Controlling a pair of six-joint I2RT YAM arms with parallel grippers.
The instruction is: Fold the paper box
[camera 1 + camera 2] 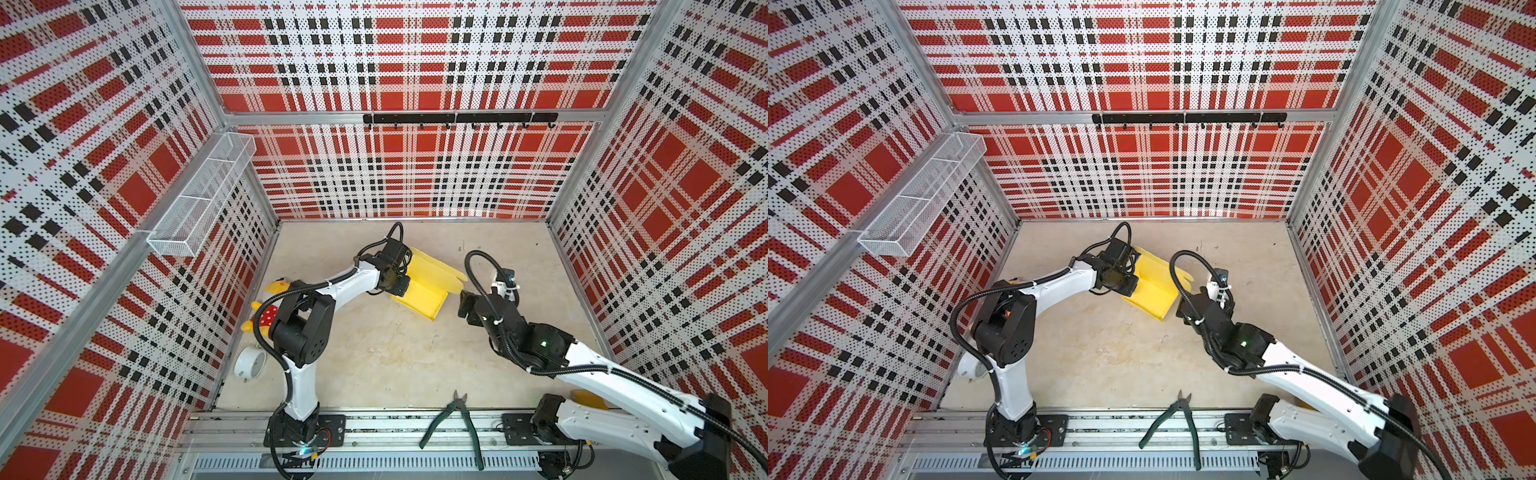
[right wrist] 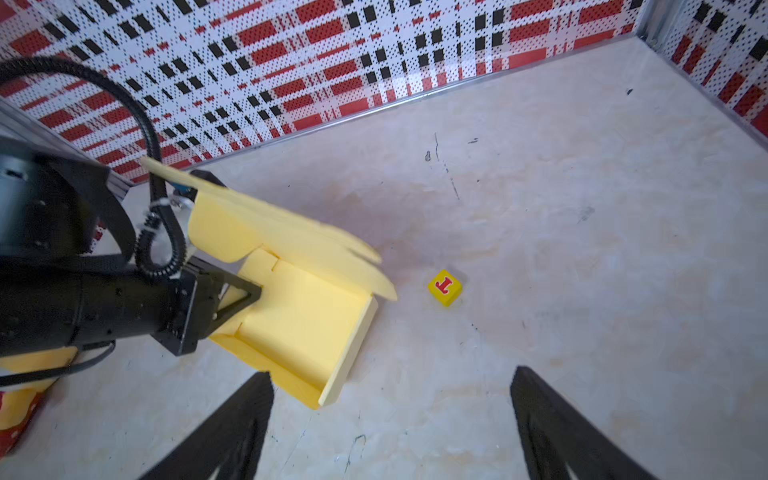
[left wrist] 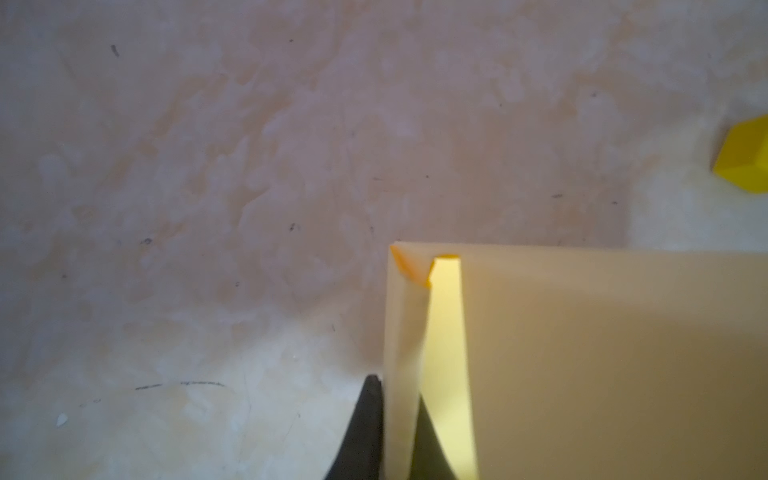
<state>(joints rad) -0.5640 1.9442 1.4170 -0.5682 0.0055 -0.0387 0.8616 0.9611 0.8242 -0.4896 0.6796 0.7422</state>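
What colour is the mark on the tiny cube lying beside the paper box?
Red, on the small yellow cube; clearest in the right wrist view.

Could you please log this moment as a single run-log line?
left gripper: shut on paper box wall | right gripper: open, empty | paper box: partly folded, lid raised

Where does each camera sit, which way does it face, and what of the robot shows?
Both top views: high above the front rail, looking down; left arm and right arm show, left gripper on the paper box, right gripper near it.
Left wrist: on the left arm, looking down at the table; its fingers pinch a box wall.
Right wrist: on the right arm, facing the back wall; its open fingers and the left gripper show.
Shared: both wrist views catch the box and yellow cube.
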